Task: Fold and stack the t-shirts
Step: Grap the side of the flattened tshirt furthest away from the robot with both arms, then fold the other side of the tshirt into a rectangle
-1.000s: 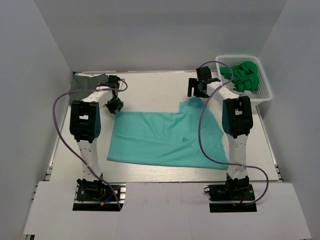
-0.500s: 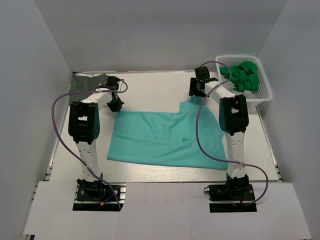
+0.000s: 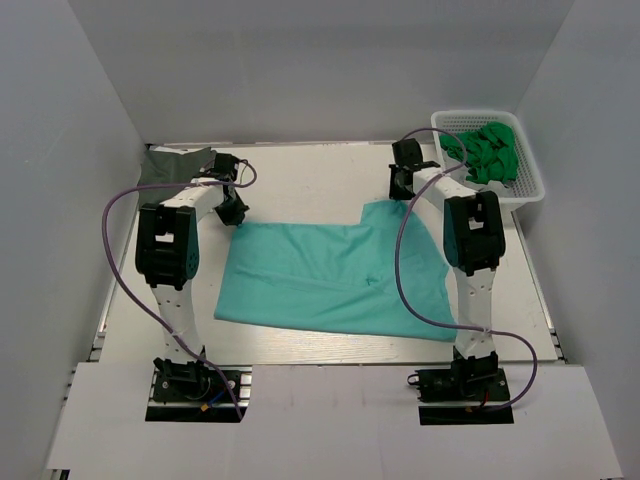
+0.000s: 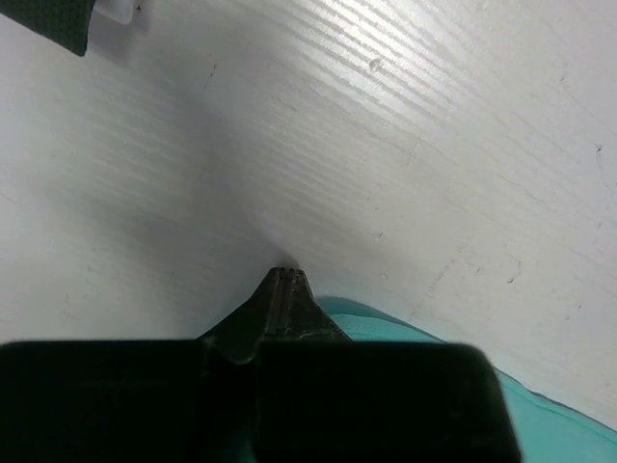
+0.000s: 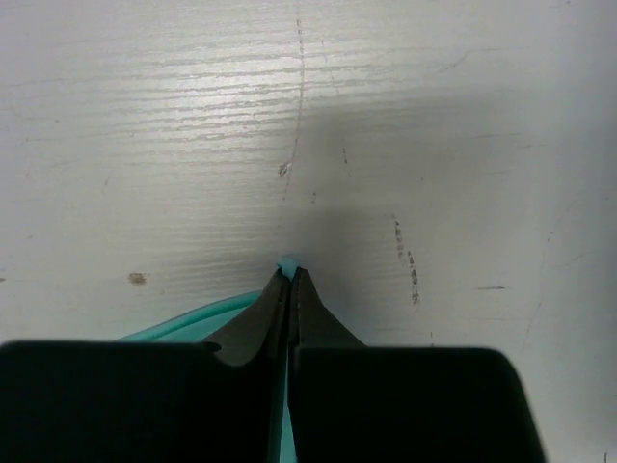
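Note:
The teal t-shirt (image 3: 335, 275) lies spread flat across the middle of the table. My left gripper (image 3: 232, 210) sits at its far left corner. In the left wrist view that gripper (image 4: 286, 276) is shut, with the teal cloth (image 4: 386, 326) running in under the fingers from the right. My right gripper (image 3: 402, 185) is at the shirt's far right corner. In the right wrist view it (image 5: 289, 270) is shut, a small tuft of teal cloth (image 5: 287, 260) poking out at the tips. A dark grey-olive t-shirt (image 3: 175, 160) lies folded flat at the far left corner.
A white basket (image 3: 525, 190) holding bright green cloth items (image 3: 488, 150) stands at the far right, close to my right arm. White walls enclose the table on the left, back and right. Purple cables loop off both arms.
Both grippers have closed on the teal shirt's far corners. The right gripper dropped from above the table onto the far right corner; the left one barely shifted.

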`<state>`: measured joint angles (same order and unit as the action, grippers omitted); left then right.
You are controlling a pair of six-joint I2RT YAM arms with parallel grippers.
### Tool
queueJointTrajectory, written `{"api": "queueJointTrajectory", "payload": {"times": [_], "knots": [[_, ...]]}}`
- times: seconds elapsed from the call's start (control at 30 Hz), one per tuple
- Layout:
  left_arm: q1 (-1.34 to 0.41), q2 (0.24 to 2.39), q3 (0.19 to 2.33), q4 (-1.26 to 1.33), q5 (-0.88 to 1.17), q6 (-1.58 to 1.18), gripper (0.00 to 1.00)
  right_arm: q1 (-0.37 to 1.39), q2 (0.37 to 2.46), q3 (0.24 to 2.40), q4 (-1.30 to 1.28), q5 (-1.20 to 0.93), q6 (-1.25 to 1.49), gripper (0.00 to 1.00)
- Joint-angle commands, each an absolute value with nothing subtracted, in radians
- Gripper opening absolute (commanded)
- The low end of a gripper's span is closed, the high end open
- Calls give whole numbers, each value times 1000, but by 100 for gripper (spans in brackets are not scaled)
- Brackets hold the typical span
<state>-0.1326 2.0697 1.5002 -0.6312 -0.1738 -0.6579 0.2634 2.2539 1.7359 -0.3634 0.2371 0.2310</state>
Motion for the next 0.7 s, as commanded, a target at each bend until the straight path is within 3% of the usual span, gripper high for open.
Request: {"api": "queueJointTrajectory", "payload": {"times": [0.0, 0.67], "knots": [[-133, 1974, 1499, -670, -175, -641, 0, 262, 2168, 1709, -328, 229, 201, 0], [-152, 1665, 1214, -641, -164, -663, 0, 288, 1413, 980, -241, 167, 268, 0]]}}
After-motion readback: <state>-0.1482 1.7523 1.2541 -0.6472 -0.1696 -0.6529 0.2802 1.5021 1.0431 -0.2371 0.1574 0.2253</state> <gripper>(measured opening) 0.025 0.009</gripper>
